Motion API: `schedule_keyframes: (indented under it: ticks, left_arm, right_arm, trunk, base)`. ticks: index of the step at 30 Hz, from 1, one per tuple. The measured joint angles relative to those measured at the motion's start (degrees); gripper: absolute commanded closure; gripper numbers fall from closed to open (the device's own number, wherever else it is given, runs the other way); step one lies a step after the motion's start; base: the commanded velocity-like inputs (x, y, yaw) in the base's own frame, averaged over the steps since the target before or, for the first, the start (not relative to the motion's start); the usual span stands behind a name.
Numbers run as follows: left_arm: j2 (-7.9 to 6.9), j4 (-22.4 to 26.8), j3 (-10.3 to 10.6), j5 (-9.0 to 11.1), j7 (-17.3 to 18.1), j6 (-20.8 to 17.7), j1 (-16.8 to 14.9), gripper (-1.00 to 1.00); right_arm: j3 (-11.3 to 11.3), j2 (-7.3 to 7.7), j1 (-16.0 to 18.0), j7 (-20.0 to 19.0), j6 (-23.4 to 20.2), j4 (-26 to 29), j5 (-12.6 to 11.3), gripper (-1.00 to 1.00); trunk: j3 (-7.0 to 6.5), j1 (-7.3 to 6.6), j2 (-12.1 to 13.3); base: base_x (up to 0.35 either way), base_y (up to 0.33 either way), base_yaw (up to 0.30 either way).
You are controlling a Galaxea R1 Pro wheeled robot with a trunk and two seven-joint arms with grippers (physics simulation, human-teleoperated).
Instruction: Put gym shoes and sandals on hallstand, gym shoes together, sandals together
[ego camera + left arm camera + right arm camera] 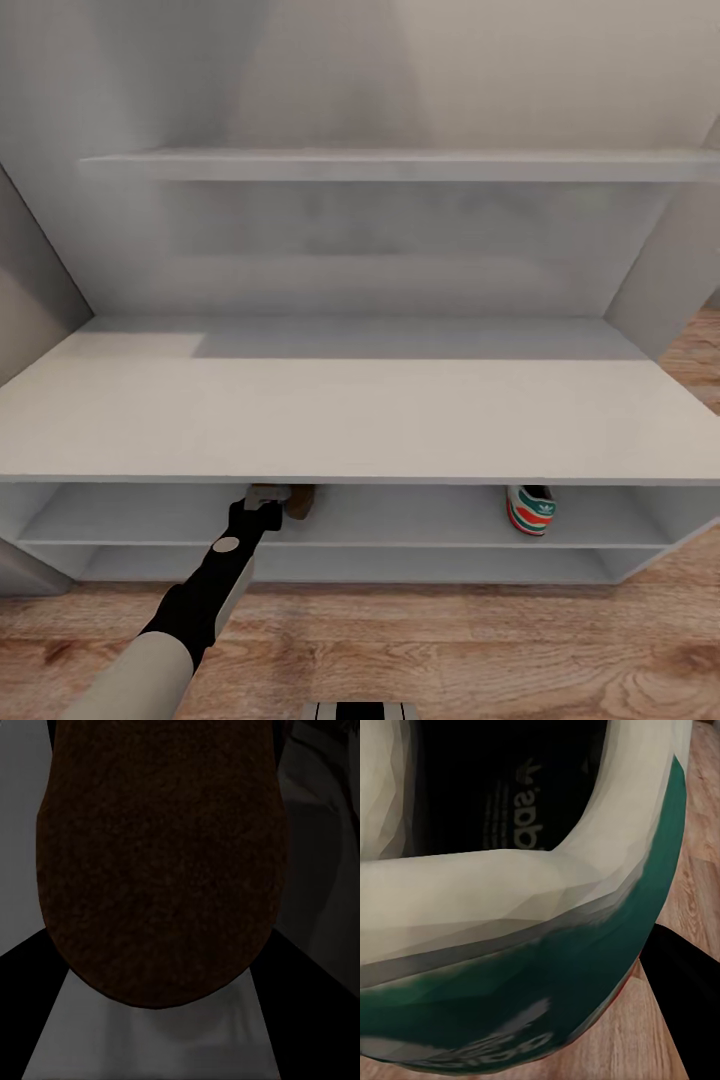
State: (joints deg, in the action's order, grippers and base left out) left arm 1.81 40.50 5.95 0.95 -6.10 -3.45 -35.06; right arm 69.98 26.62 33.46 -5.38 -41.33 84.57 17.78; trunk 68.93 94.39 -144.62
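Down at the near edge of the head view, wood-grain corridor floor (480, 650) runs up to the foot of the hallstand (350, 420). Left arm reaches forward and low, its left claw (268, 500) tucked just under the front lip of the hallstand's white top, at the upper open tier, left of centre. A dark brown sandal (299, 499) sits right at that claw; the wrist camera has its brown surface (161, 862) pressed close, with black fingers (22, 1012) flanking it, though I cannot tell if they are clamped on it or apart. Along the same tier, toward the right end, a gym shoe (531, 509) stands heel outward, well apart from the sandal. Right wrist camera: a white and green gym shoe (532, 945) close up over the floor; right claw's state unreadable. Further back, a white wall shelf (400, 163).
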Motion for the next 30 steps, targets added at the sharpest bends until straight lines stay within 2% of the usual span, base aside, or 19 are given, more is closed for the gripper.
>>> schedule_keyframes:
  ticks: [30]
  left_arm:
    - [-0.01,0.0,0.04,0.01,0.0,0.06,0.0,1.0]
  right_arm:
    - [0.0,0.0,0.0,0.0,0.0,0.02,0.0,1.0]
  trunk:
    - [0.0,0.0,0.0]
  base:
    - [0.034,0.013,0.0]
